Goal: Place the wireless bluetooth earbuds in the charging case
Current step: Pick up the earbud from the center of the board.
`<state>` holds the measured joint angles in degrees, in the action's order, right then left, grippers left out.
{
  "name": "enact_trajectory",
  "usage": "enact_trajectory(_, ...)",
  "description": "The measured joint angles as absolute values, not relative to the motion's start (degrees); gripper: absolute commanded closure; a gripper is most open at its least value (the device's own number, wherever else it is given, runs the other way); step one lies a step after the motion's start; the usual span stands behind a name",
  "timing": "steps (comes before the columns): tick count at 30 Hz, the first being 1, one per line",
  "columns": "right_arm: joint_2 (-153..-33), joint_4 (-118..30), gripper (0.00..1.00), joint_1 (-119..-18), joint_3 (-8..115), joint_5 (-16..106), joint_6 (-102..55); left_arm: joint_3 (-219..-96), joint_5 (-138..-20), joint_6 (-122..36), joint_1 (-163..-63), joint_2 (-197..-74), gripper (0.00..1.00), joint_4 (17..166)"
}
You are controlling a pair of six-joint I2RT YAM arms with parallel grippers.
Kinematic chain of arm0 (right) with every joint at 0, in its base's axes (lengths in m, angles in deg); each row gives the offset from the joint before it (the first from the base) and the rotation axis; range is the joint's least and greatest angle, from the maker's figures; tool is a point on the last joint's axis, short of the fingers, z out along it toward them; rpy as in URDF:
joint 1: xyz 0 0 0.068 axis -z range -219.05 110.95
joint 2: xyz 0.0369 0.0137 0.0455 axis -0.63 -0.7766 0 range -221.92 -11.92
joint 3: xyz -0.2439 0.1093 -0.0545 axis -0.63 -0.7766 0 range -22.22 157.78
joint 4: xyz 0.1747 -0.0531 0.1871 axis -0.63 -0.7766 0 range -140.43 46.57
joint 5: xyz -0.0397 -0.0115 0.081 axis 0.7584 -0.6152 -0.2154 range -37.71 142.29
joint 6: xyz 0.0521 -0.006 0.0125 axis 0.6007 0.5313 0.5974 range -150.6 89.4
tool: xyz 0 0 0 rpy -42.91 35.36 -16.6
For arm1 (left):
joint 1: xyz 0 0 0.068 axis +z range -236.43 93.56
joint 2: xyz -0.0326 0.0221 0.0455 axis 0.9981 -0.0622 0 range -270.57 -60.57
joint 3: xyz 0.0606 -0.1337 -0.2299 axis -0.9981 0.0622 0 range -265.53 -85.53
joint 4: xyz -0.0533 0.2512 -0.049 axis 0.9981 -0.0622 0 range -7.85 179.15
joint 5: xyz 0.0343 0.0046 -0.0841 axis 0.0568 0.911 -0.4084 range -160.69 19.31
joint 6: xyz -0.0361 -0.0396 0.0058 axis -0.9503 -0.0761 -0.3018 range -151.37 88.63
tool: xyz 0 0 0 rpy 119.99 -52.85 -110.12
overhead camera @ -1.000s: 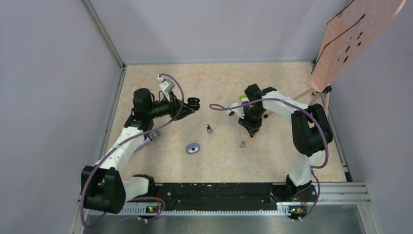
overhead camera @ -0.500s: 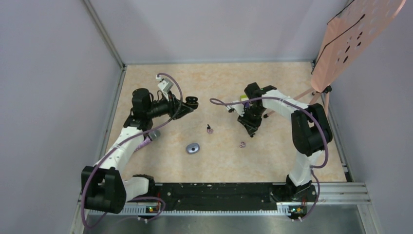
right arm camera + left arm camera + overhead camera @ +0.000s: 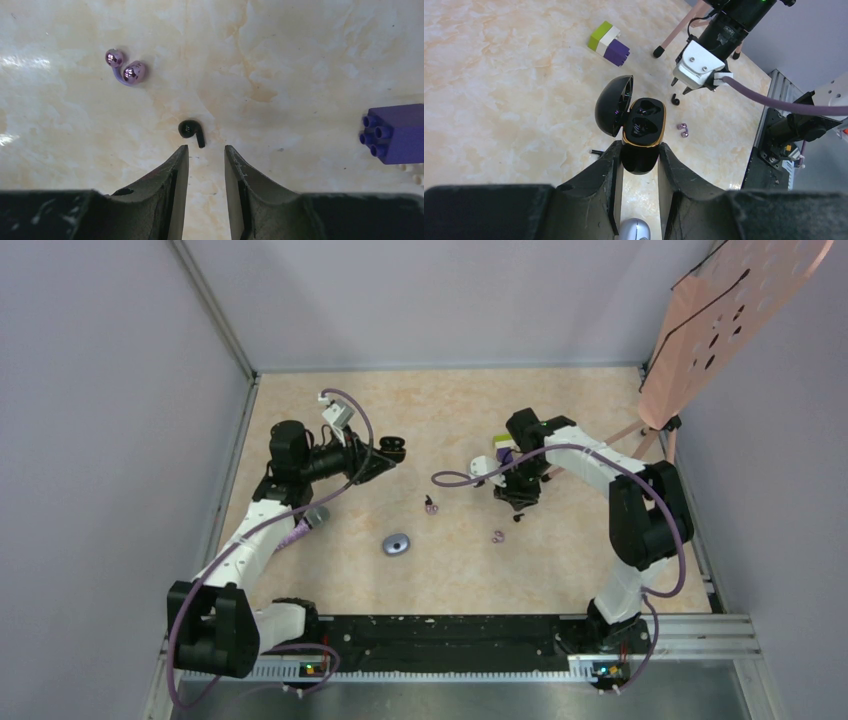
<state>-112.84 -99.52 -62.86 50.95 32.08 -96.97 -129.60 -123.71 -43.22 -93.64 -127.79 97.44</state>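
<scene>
Right wrist has swung round over the last second. The right gripper [image 3: 206, 148] now has its fingers parted and empty, with the black earbud [image 3: 191, 131] on the table [image 3: 300, 60] just ahead of the tips, near the line of the gap. Judged ready to descend. Purple earbud [image 3: 126, 71] lies farther ahead to one side, block [image 3: 395, 132] well off to the other, so approach is unobstructed. Left gripper [image 3: 638, 150] stays clamped on the charging case [image 3: 642, 131], lid open.

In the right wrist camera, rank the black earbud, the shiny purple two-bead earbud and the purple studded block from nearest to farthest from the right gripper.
Measured from the open right gripper:
1. The small black stemmed earbud, just ahead of it.
2. The shiny purple two-bead earbud, farther off at the view's upper left.
3. The purple studded plastic block, far out at the view's right edge.
</scene>
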Motion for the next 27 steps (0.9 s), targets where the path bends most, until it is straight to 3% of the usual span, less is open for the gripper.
enact_trajectory(14,-117.0,-101.5,0.70,-62.9,50.9,34.3,-111.3,-129.7,-123.5,-43.2,-92.8,-127.8,1.00,95.4)
enact_trajectory(27,-117.7,-103.0,0.66,-64.2,50.9,34.0,-112.9,-129.7,-123.5,-43.2,-92.5,-127.8,1.00,95.3)
